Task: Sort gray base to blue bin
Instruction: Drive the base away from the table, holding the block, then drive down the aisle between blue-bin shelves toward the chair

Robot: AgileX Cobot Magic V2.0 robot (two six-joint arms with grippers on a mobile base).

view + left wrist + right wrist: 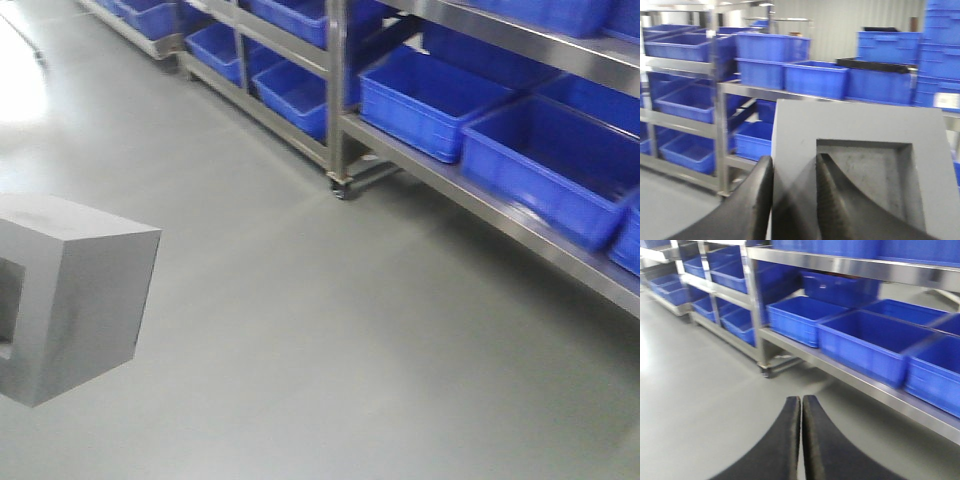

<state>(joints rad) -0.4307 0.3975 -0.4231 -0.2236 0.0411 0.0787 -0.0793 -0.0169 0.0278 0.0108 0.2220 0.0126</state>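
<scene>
**Front view.** The gray base (75, 300) is being held off the floor (330, 340) at the left edge of frame, where it is partly cropped. Its recessed face is being turned leftward. A wide stretch of bare floor is being left open between the base and the steel rack (500, 215), whose shelf edge is running diagonally from upper left to the right border. Blue bins (430, 100) are being carried side by side on the low shelf, rims close together, and more are being seen on the tier above. 1 caster (342, 187) is being seen under a rack post, right at the margin of the open floor. The base is being seen well apart from every bin.

**Left wrist view.** The left gripper (795, 165) is being seen clamped on 1 wall of the base. 1 black finger (757, 195) is being pressed against the outer face, and the other is being set inside the square recess. Racks and stacked bins are being seen beyond the base's top edge.

**Right wrist view.** The right gripper (801, 405) is being held over open floor with its 2 fingers together, pads touching along their length. Clear floor is being shown to the left. The rack's shelf edge is crossing toward the lower right, with 3 bins being lined up along it.
</scene>
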